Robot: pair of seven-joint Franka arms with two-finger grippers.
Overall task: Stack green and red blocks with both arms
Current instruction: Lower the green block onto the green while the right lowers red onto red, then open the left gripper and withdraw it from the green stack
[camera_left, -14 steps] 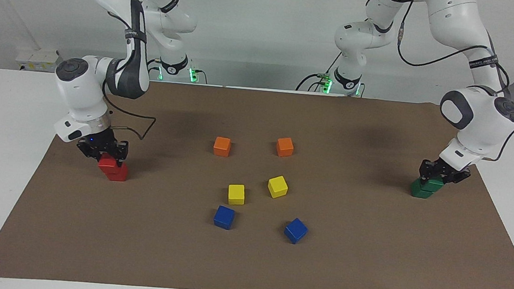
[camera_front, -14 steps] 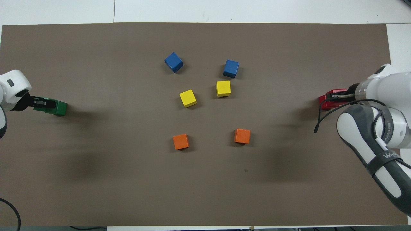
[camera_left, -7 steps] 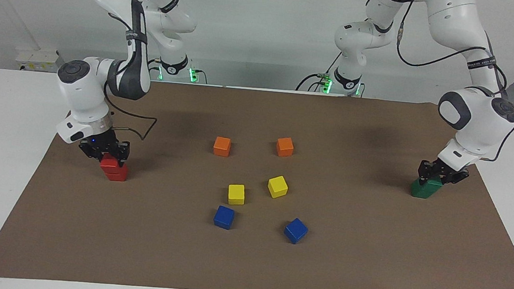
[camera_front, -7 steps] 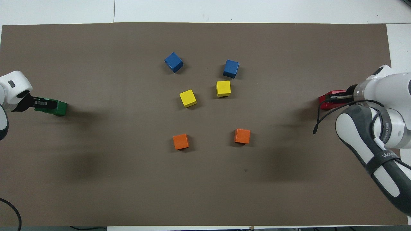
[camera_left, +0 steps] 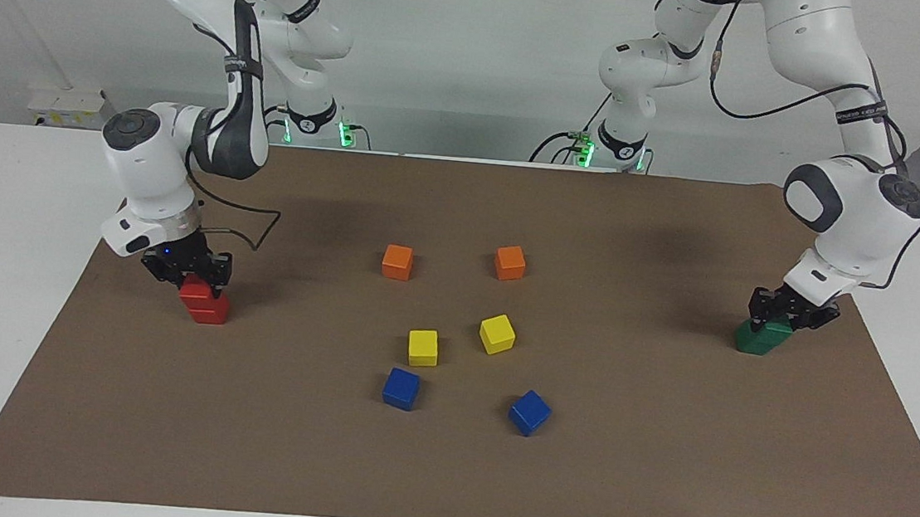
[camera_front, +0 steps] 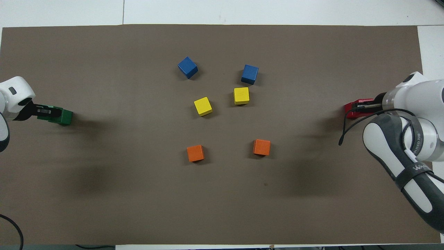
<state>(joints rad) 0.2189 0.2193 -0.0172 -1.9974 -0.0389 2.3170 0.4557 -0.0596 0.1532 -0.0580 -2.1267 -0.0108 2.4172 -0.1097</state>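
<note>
Two red blocks are stacked toward the right arm's end of the table, the upper one (camera_left: pixel 194 293) sitting a little askew on the lower one (camera_left: pixel 212 314). My right gripper (camera_left: pixel 190 276) is down on the stack, shut on the upper red block; it also shows in the overhead view (camera_front: pixel 362 105) over the red stack (camera_front: pixel 350 110). Two green blocks (camera_left: pixel 759 339) are stacked toward the left arm's end. My left gripper (camera_left: pixel 784 319) is shut on the upper green block; in the overhead view it (camera_front: pixel 47 111) covers part of the green stack (camera_front: pixel 65 117).
In the middle of the brown mat (camera_left: pixel 660 443) lie two orange cubes (camera_left: pixel 397 261) (camera_left: pixel 509 263), two yellow cubes (camera_left: pixel 422 347) (camera_left: pixel 497 333) and two blue cubes (camera_left: pixel 401 388) (camera_left: pixel 529 412), all well apart from both stacks.
Both grippers still have their held blocks on the lower blocks: the upper red block still sits a little askew. Little has moved in the last half second.
</note>
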